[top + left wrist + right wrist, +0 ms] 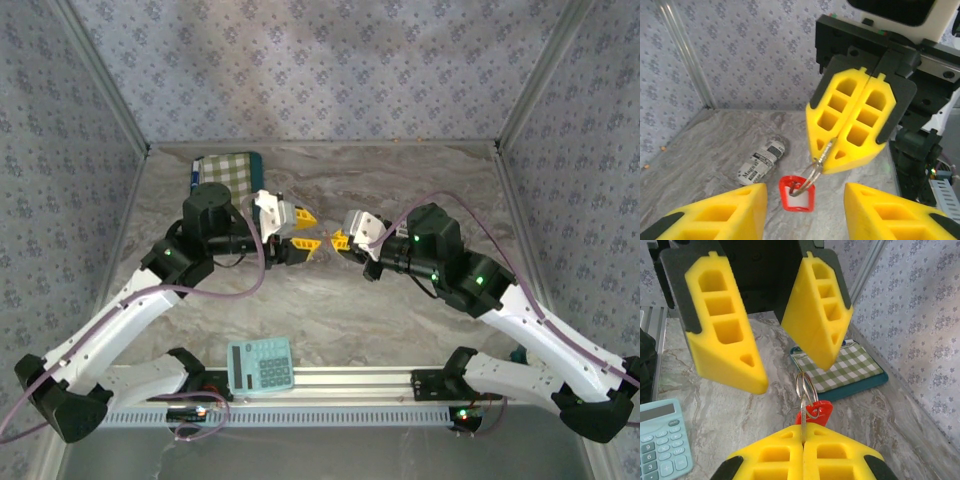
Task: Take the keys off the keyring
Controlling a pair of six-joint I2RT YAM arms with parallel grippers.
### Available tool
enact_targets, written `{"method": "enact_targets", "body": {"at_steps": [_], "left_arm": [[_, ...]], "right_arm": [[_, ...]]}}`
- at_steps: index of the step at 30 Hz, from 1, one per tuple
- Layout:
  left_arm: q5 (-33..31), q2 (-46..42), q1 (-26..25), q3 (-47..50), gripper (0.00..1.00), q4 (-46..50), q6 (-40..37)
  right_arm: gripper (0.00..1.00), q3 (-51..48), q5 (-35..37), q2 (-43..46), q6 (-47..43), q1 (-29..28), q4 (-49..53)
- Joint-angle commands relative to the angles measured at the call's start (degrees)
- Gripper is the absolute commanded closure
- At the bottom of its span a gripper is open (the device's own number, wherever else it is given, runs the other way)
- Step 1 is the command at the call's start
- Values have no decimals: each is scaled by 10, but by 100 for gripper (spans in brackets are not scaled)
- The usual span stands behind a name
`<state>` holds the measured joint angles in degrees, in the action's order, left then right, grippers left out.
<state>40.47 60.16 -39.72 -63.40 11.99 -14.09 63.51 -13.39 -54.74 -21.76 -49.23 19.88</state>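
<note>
Two tools meet tip to tip above the table (330,320). Our right tool (832,159) has its pads pressed together on the keyring (802,390), and the red key (797,195) hangs from the ring just below that tool's tips, long axis pointing roughly down. Our left tool (790,372) faces the right tool with fingers spread, the key in line with the gap between them. We judge the left arm should take the key.
</note>
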Motion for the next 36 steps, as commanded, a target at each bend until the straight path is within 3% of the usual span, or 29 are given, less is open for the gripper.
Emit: {"method": "enact_targets", "body": {"at_steps": [1, 4, 22, 27, 32, 36], "left_arm": [[38, 4, 3, -20, 59, 19, -10], [47, 10, 3, -26, 68, 26, -11], [55, 26, -15, -30, 91, 19, -9], [21, 12, -14, -23, 90, 14, -2], [-32, -36, -7, 28, 69, -33, 21], [-36, -53, 0, 47, 63, -53, 38]], "right_arm": [[100, -6, -13, 9, 13, 4, -10], [100, -5, -13, 8, 14, 6, -10], [100, -6, -20, 9, 22, 10, -20], [100, -7, -16, 11, 22, 10, -21], [100, -8, -16, 13, 23, 11, -22], [100, -6, -23, 15, 26, 11, -26]]}}
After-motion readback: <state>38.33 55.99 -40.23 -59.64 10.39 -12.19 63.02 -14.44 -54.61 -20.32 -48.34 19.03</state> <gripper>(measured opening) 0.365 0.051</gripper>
